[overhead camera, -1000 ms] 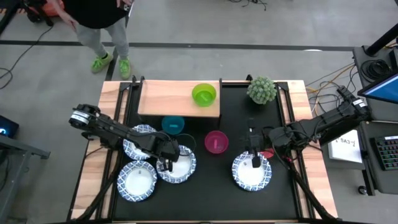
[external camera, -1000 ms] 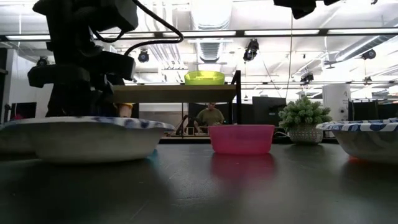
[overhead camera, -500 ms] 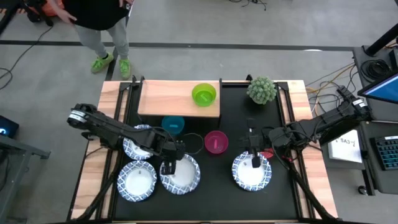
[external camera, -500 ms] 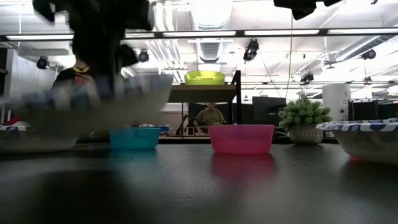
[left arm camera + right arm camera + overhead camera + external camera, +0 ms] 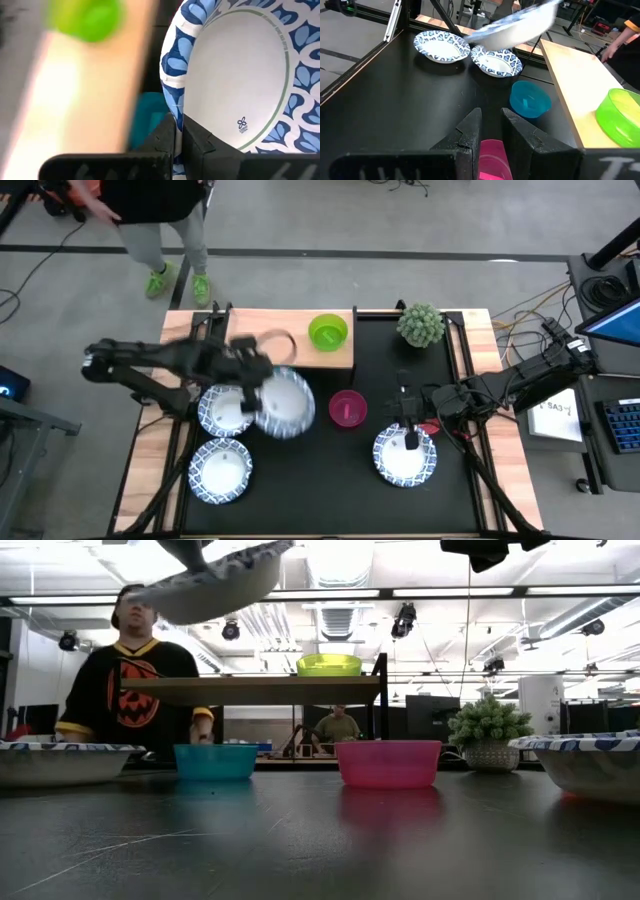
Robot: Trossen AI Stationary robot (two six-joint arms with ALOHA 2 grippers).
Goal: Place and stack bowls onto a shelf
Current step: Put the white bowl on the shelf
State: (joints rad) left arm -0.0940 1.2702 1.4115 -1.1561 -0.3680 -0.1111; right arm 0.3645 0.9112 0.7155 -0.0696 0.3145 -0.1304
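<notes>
1. Front-left bowl, a wide shallow white bowl with blue patterned rim (image 5: pixel 221 471), sits on the large black tabletop (image 5: pixel 330 490), farthest from the light-brown wooden shelf with thin black legs (image 5: pixel 265 340).
2. Front-right bowl, same white-and-blue pattern (image 5: pixel 405 457), also rests on the tabletop, well apart from the shelf on the plant side.
3. Right gripper (image 5: pixel 408 430) hangs over that bowl's shelf-side rim; fingers (image 5: pixel 467 135) slightly parted, nothing between them.
4. Third white-and-blue bowl (image 5: pixel 226 409) lies on the tabletop just in front of the shelf's left half.
5. Left gripper (image 5: pixel 178 142) is clamped on the rim of the lifted bowl, the fourth white-and-blue bowl (image 5: pixel 284 402); it is tilted, in the air, above shelf height in the low view (image 5: pixel 215 582), just in front of the shelf.
6. Small plain magenta bowl (image 5: pixel 347 409) stands on the tabletop near the shelf's right front corner.
7. Small teal bowl (image 5: pixel 215 761) sits in front of the shelf, hidden under the lifted bowl from above.
8. Small green bowl (image 5: pixel 328 333) sits on the shelf's right end.
9. Round green spiky plant (image 5: pixel 421 325) stands right of the shelf.
10. Person in black shirt (image 5: pixel 135 690) stands beyond the shelf.
</notes>
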